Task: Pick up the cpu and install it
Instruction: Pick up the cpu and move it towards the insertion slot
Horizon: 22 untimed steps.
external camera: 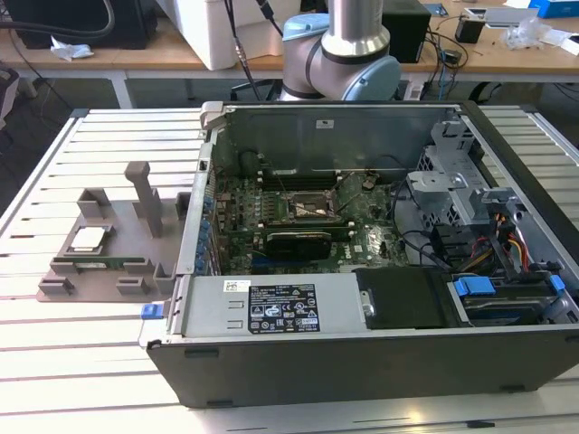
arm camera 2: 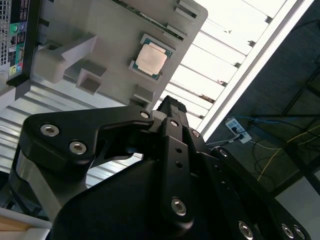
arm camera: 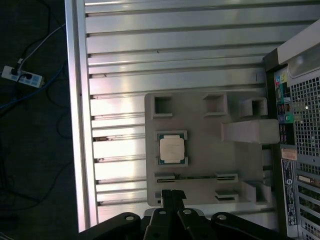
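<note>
The gripper (arm camera: 173,194) — seemingly clenched, holding nothing — hovers apart from the cpu (arm camera: 173,148), which lies ahead in the fixture tray (arm camera: 205,150).

An open computer case (external camera: 362,371) lies on its side on a slatted metal table (external camera: 81,362). Inside the case a green motherboard (external camera: 237,210) sits at the bottom, with a labelled silver box (external camera: 271,307) along the near wall and blue-tabbed drive bays (external camera: 472,287) next to it. Just beside the case, on the exterior view's left, lies a grey plastic fixture tray (external camera: 109,276) with an upright post (external camera: 140,190). Wooden desks (external camera: 163,56) stand behind the case. A white power strip (arm camera: 21,76) lies on the floor, well apart from the case.
</note>
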Each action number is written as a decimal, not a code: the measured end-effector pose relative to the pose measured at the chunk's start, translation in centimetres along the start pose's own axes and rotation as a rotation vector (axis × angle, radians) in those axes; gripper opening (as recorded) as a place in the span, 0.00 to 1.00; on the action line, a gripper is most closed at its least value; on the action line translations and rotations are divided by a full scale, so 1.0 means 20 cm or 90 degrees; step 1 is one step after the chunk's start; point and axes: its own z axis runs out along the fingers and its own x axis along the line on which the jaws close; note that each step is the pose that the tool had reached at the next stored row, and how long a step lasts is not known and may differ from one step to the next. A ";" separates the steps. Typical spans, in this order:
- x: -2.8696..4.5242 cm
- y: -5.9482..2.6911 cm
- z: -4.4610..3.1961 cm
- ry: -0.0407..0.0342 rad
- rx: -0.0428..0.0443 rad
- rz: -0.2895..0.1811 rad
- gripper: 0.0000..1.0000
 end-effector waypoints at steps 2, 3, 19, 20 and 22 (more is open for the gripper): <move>0.000 0.000 0.000 0.0000 0.0000 0.000 0.17; 0.000 0.000 0.000 0.0000 0.0000 0.000 0.23; 0.002 0.008 0.001 -0.0007 0.0100 0.000 0.60; 0.001 0.008 0.003 -0.0008 0.0101 0.000 0.60; 0.002 0.008 0.008 -0.0007 0.0102 0.000 0.60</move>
